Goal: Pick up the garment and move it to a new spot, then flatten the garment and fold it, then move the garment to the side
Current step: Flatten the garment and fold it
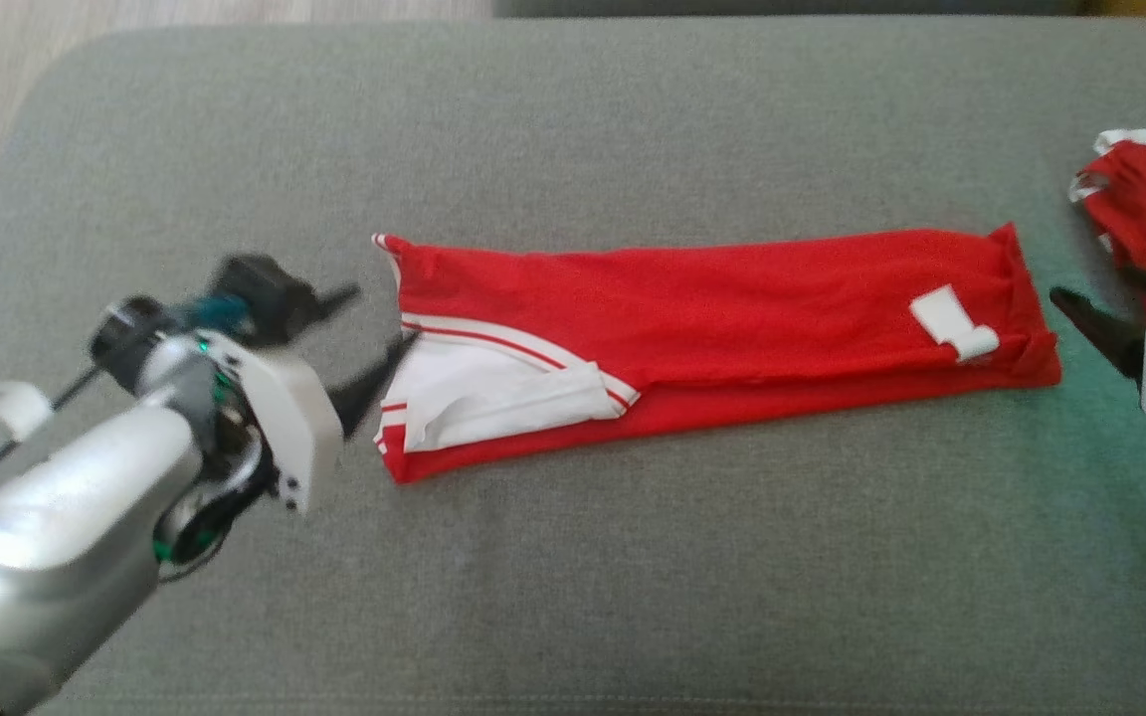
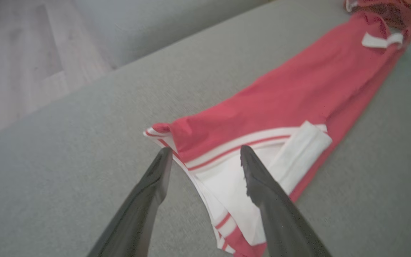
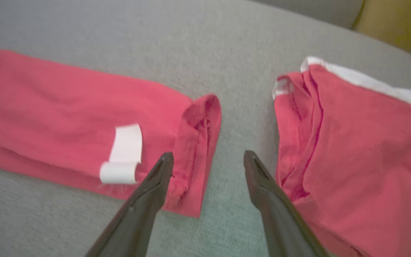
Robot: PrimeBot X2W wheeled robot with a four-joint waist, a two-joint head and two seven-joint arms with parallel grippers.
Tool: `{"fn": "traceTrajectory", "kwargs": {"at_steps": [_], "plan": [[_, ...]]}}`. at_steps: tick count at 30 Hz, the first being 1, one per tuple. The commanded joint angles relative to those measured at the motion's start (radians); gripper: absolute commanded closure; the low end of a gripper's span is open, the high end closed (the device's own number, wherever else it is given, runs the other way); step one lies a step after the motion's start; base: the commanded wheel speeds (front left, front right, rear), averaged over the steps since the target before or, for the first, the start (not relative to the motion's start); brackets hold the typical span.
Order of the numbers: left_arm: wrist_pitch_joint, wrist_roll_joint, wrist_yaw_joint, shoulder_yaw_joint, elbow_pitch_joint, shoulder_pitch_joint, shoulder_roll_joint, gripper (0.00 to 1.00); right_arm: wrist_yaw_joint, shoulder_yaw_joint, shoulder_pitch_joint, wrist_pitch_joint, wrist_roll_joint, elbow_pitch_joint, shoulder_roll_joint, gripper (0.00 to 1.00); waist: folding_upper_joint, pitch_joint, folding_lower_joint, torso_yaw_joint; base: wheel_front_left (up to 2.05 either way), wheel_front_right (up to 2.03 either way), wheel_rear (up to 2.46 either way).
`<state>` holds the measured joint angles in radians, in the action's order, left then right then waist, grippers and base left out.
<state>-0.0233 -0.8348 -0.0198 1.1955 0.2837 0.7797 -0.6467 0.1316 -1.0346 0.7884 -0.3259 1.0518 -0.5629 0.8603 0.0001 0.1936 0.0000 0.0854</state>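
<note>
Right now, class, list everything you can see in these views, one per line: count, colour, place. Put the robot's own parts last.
folded garment: one, red with white striped trim, lying lengthwise mid-cushion
label: one, white, on the folded garment near its right end
second garment: one, red with white edge, bunched at the cushion's right edge
cushion: one, grey, under both garments
floor: one, pale wood, beyond the cushion
left gripper: one, dark jaws open, at the folded garment's trimmed end
right gripper: one, dark jaws open, over the gap between the two garments
</note>
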Motion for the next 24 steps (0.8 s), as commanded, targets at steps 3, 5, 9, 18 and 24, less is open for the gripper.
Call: {"fn": "traceTrajectory", "kwargs": {"at_steps": [3, 5, 9, 18, 24], "plan": [[0.092, -0.031, 0.071, -0.123, -0.011, 0.033, -0.016, 0.0, -0.001, 0.059, -0.012, 0.081, 0.025, 0.023, 0.009, 0.0, -0.0001, -0.037, 0.0, -0.009, 0.0, 0.0, 0.0], [0.145, -0.046, 0.103, -0.158, -0.008, 0.023, -0.006, 0.0, -0.001, 0.089, -0.013, 0.134, 0.028, 0.027, -0.002, 0.0, -0.0001, -0.05, 0.0, -0.012, 0.0, 0.0, 0.0], [0.237, -0.033, 0.157, -0.205, -0.008, 0.011, 0.007, 0.0, -0.001, 0.152, -0.03, 0.238, 0.051, 0.031, -0.043, 0.0, -0.0001, -0.067, 0.0, -0.017, 0.0, 0.0, 0.0], [0.285, 0.141, 0.299, -0.584, -0.153, -0.203, 0.134, 0.0, -0.001, 0.361, -0.134, 0.58, -0.038, 0.042, -0.24, 0.0, -0.0001, -0.086, 0.0, -0.029, 0.0, 0.0, 0.0], [0.285, 0.297, 0.205, -0.806, -0.242, -0.414, 0.284, 0.0, -0.001, 0.62, -0.256, 0.587, -0.264, 0.083, -0.407, 0.0, -0.0001, -0.083, 0.0, -0.036, 0.0, 0.0, 0.0]]}}
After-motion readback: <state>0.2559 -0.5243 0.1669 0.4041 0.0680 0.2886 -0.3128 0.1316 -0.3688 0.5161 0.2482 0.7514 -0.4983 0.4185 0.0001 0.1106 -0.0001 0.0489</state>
